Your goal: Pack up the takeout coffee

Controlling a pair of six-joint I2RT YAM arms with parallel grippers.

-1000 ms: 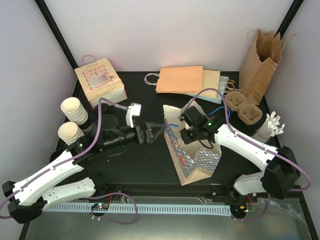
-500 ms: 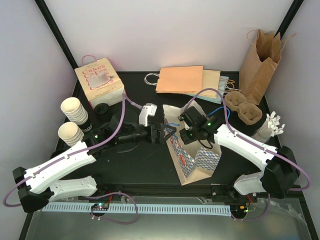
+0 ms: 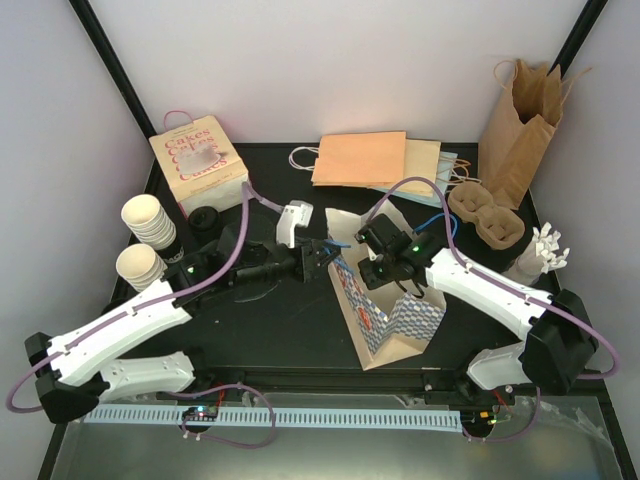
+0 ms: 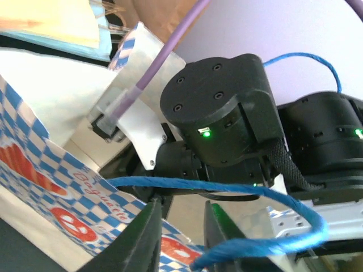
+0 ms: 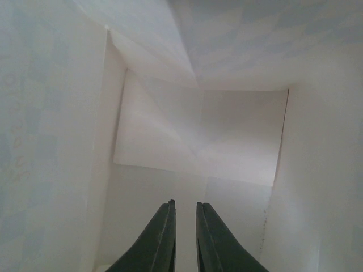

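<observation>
Stretching rightward, the left arm's (image 3: 150, 310) jaws sit at the bag's (image 3: 402, 322) blue handle (image 4: 227, 189).

I count two lots of ribbed cream cups, a taller stack (image 3: 150, 222) and a shorter stack (image 3: 139, 266), and one black lid (image 3: 205, 217) that I can make out. There are six bags: Cakes bag (image 3: 200, 165), blue-checked bag (image 3: 392, 318), brown paper bag (image 3: 520, 125), and flat orange bag (image 3: 360, 158), tan bag (image 3: 425, 157) and pale blue bag (image 3: 453, 166). I see one pulp cup carrier (image 3: 487, 217).
</observation>
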